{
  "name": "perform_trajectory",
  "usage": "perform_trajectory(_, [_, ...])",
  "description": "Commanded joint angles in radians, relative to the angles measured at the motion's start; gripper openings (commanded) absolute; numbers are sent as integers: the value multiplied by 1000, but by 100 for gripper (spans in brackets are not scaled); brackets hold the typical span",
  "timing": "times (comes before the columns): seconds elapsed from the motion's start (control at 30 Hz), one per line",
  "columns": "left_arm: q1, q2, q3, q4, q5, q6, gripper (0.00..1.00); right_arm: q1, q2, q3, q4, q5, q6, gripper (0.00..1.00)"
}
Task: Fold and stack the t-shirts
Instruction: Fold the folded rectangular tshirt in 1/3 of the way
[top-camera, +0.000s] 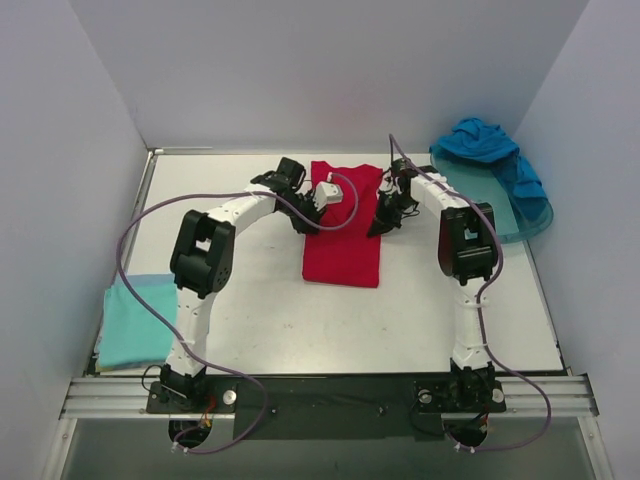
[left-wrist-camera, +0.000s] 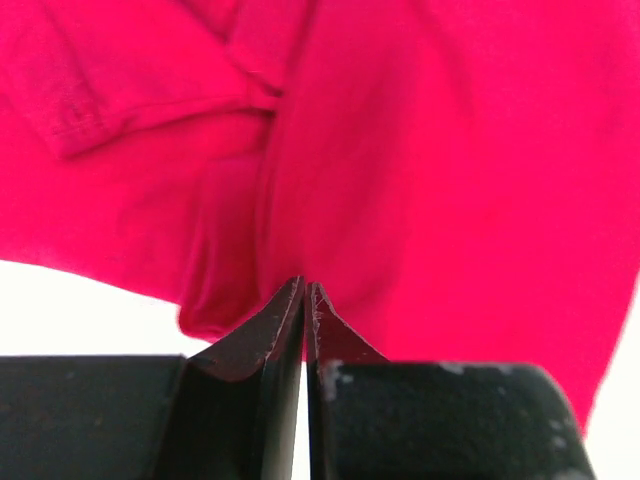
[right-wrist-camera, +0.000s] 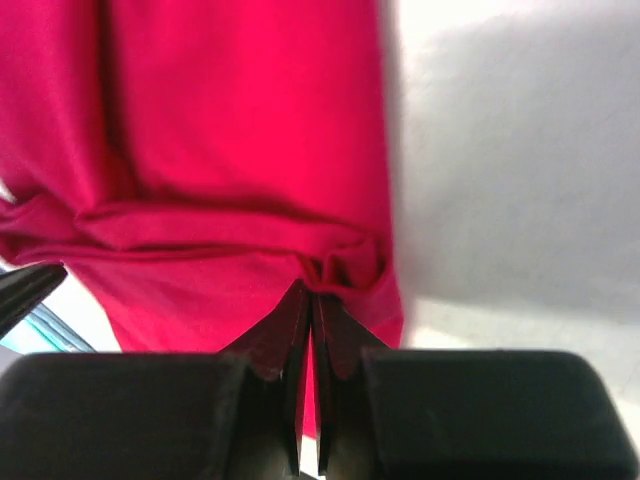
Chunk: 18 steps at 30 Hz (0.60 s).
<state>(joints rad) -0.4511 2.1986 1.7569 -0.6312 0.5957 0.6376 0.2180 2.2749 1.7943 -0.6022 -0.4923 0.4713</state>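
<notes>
The red t-shirt (top-camera: 342, 255) lies as a long narrow strip in the middle of the table, collar end towards the back. My left gripper (top-camera: 312, 218) is at its left edge and is shut, its tips (left-wrist-camera: 305, 287) against the red cloth (left-wrist-camera: 430, 170). My right gripper (top-camera: 383, 222) is at its right edge, shut (right-wrist-camera: 312, 290) on a bunched fold of the red cloth (right-wrist-camera: 230, 130). The blue t-shirt (top-camera: 490, 150) lies crumpled at the back right. The pale aqua t-shirt (top-camera: 135, 320) lies folded at the front left.
The blue shirt rests on a translucent teal tray (top-camera: 528, 226) in the back right corner. Grey walls close in the table on three sides. Purple cables loop from both arms over the table.
</notes>
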Motion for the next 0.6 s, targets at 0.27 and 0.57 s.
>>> perform_trajectory(0.27, [34, 32, 50, 235, -313, -212, 16, -37, 45, 117, -19, 57, 52, 0])
perform_trajectory(0.57, [19, -198, -58, 70, -55, 31, 28, -23, -313, -266, -25, 104, 30, 46])
